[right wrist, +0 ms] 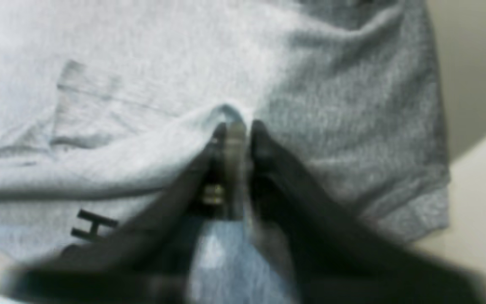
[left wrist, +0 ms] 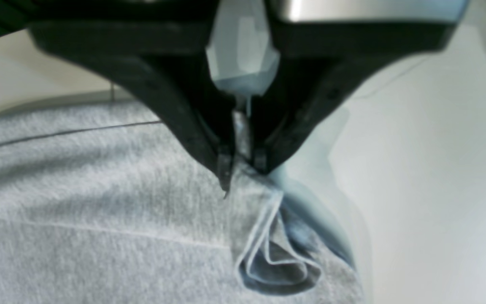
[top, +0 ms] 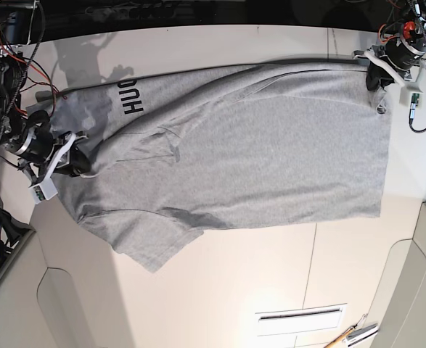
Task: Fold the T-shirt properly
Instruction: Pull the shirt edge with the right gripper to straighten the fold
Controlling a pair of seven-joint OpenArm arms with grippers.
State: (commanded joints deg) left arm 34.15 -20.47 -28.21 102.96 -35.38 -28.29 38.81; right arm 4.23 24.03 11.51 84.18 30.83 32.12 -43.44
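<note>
The heather-grey T-shirt (top: 256, 152) lies spread across the white table, folded lengthwise, with black lettering (top: 134, 98) showing near its left end. At the far right corner, my left gripper (top: 377, 85) is shut on the shirt's edge. In the left wrist view the left gripper (left wrist: 243, 165) pinches a bunched fold of T-shirt (left wrist: 78, 198), with layers curling below it. My right gripper (top: 77, 164) is shut on the shirt's left end. The right wrist view shows the right gripper (right wrist: 236, 126) closed on a raised ridge of T-shirt (right wrist: 331, 105), with a black letter (right wrist: 93, 228) beneath and a sleeve hem at the right.
Cables and electronics (top: 6, 65) crowd the table's left edge. A pen-like tool (top: 352, 336) lies at the front right, near a slot (top: 300, 315) in the tabletop. Bare table (top: 220, 290) stretches in front of the shirt.
</note>
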